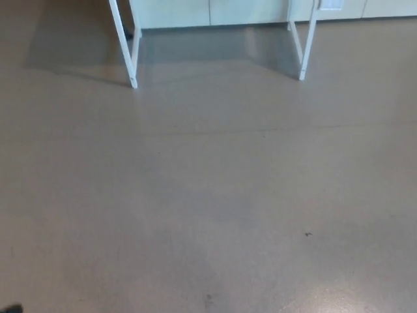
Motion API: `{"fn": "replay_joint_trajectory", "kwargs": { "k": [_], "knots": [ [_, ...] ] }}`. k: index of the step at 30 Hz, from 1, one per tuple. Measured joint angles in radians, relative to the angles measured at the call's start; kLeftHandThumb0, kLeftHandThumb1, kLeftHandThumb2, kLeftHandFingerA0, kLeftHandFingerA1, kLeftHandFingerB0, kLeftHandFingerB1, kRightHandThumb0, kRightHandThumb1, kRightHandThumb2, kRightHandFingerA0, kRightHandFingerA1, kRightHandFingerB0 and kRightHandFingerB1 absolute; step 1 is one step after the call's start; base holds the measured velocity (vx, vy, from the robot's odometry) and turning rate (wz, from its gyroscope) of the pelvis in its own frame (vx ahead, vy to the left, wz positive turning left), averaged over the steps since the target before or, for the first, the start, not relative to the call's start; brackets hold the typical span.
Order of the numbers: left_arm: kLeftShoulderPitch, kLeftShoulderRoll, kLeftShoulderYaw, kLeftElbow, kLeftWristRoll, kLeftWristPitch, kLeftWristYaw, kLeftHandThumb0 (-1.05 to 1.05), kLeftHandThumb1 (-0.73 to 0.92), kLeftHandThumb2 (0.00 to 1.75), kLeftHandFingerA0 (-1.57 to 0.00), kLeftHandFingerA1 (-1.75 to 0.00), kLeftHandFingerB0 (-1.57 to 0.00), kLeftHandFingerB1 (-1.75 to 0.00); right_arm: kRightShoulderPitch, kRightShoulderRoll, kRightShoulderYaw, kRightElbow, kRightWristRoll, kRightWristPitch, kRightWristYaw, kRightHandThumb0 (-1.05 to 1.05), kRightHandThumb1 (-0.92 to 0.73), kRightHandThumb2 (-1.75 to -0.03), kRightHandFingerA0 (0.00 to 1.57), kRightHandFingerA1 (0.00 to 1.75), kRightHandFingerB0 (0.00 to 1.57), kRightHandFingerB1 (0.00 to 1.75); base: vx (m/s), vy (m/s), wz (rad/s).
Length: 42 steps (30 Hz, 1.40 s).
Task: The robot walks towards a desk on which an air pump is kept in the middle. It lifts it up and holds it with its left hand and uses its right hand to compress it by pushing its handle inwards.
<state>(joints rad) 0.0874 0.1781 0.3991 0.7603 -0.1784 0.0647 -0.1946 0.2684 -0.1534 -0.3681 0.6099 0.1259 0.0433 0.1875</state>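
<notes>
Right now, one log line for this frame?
phase: approach | view: floor, white desk legs ahead | air pump: not in view | left hand: fingertip at bottom left corner | right hand: not in view

**One head camera, tilted down at the floor**

There is a single view, taken from the robot's head and angled down and forward. Most of the picture is bare tan floor (215, 195), close at the bottom edge and receding toward the top. At the top edge, well off from the camera, stand two white desk legs: one at picture left (124, 44), one at picture right (305, 44). Behind them runs a row of pale cabinets. The desk's top lies above the picture's edge. No second view shares the scene.
</notes>
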Motion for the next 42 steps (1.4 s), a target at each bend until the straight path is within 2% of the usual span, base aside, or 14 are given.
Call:
{"fn": "replay_joint_trajectory", "kwargs": {
  "k": [2, 3, 7, 8, 14, 15, 21, 24, 27, 30, 33, 42],
  "knots": [
    [0.001, -0.012, 0.027, -0.008, -0.021, 0.003, -0.012, 0.07, 0.64, 0.58, -0.47, -0.48, -0.46, -0.41, 0.0, 0.0, -0.032, -0.023, 0.024, 0.003, 0.013, -0.12, -0.6, -0.59, 0.55, 0.47, 0.44, 0.4, 0.04, 0.057, -0.1],
    [0.002, -0.019, 0.042, -0.011, -0.034, 0.006, -0.019, 0.09, 0.61, 0.58, -0.5, -0.49, -0.5, -0.42, 0.0, 0.001, -0.049, -0.035, 0.039, 0.004, 0.02, -0.07, -0.59, -0.57, 0.61, 0.46, 0.51, 0.4, 0.05, 0.141, -0.07],
    [0.002, -0.035, 0.099, -0.028, -0.083, 0.02, -0.045, 0.11, 0.6, 0.59, -0.45, -0.48, -0.47, -0.42, 0.002, 0.013, -0.106, -0.076, 0.089, 0.009, 0.039, -0.06, -0.56, -0.56, 0.67, 0.47, 0.53, 0.41, 0.1, 0.247, -0.25],
    [0.002, -0.038, 0.114, -0.033, -0.097, 0.026, -0.051, 0.09, 0.62, 0.58, -0.45, -0.48, -0.45, -0.41, 0.001, 0.017, -0.12, -0.086, 0.102, 0.01, 0.043, -0.09, -0.53, -0.55, 0.65, 0.48, 0.53, 0.41, 0.19, 0.351, -0.69],
    [-0.028, -0.034, 0.187, -0.081, -0.179, 0.059, -0.095, 0.09, 0.63, 0.59, -0.45, -0.47, -0.46, -0.41, 0.004, 0.087, -0.176, -0.153, 0.186, 0.031, 0.07, -0.03, -0.54, -0.54, 0.58, 0.46, 0.52, 0.4, 0.24, 0.378, -0.11],
    [-0.028, -0.035, 0.191, -0.088, -0.189, 0.065, -0.1, 0.1, 0.62, 0.59, -0.44, -0.47, -0.44, -0.4, 0.003, 0.089, -0.183, -0.158, 0.196, 0.033, 0.073, -0.1, -0.55, -0.56, 0.65, 0.48, 0.53, 0.41, 0.23, 0.07, 0.08],
    [-0.023, -0.036, 0.203, -0.117, -0.245, 0.11, -0.135, 0.07, 0.63, 0.58, -0.47, -0.46, -0.46, -0.4, 0.001, 0.091, -0.214, -0.17, 0.253, 0.046, 0.091, -0.08, -0.55, -0.56, 0.69, 0.49, 0.52, 0.41, 0.26, -0.05, 0.11],
    [-0.023, -0.037, 0.197, -0.127, -0.261, 0.124, -0.142, 0.09, 0.66, 0.6, -0.43, -0.48, -0.43, -0.4, 0.005, 0.092, -0.223, -0.184, 0.276, 0.053, 0.092, -0.09, -0.57, -0.57, 0.59, 0.47, 0.49, 0.41, 0.29, -0.213, 0.2],
    [-0.025, -0.053, 0.182, -0.141, -0.273, 0.135, -0.151, 0.1, 0.65, 0.6, -0.46, -0.48, -0.45, -0.4, 0.012, 0.093, -0.227, -0.192, 0.288, 0.063, 0.094, -0.1, -0.57, -0.57, 0.6, 0.47, 0.47, 0.4, 0.32, -0.352, 0.2],
    [-0.022, -0.058, 0.175, -0.143, -0.279, 0.142, -0.157, 0.1, 0.61, 0.58, -0.5, -0.49, -0.5, -0.42, 0.013, 0.081, -0.23, -0.189, 0.297, 0.062, 0.098, -0.08, -0.58, -0.56, 0.65, 0.47, 0.51, 0.4, 0.34, -0.215, 0.13],
    [-0.019, -0.059, 0.176, -0.148, -0.283, 0.145, -0.157, 0.09, 0.62, 0.58, -0.47, -0.49, -0.47, -0.41, 0.011, 0.081, -0.228, -0.19, 0.305, 0.063, 0.099, -0.1, -0.56, -0.56, 0.64, 0.47, 0.52, 0.41, 0.32, -0.095, -0.01],
    [-0.017, -0.056, 0.165, -0.156, -0.298, 0.146, -0.158, 0.07, 0.64, 0.59, -0.47, -0.48, -0.48, -0.41, 0.02, 0.081, -0.222, -0.195, 0.316, 0.068, 0.093, -0.08, -0.55, -0.56, 0.66, 0.48, 0.52, 0.41, 0.41, 0.126, -0.32]
  ]
}}
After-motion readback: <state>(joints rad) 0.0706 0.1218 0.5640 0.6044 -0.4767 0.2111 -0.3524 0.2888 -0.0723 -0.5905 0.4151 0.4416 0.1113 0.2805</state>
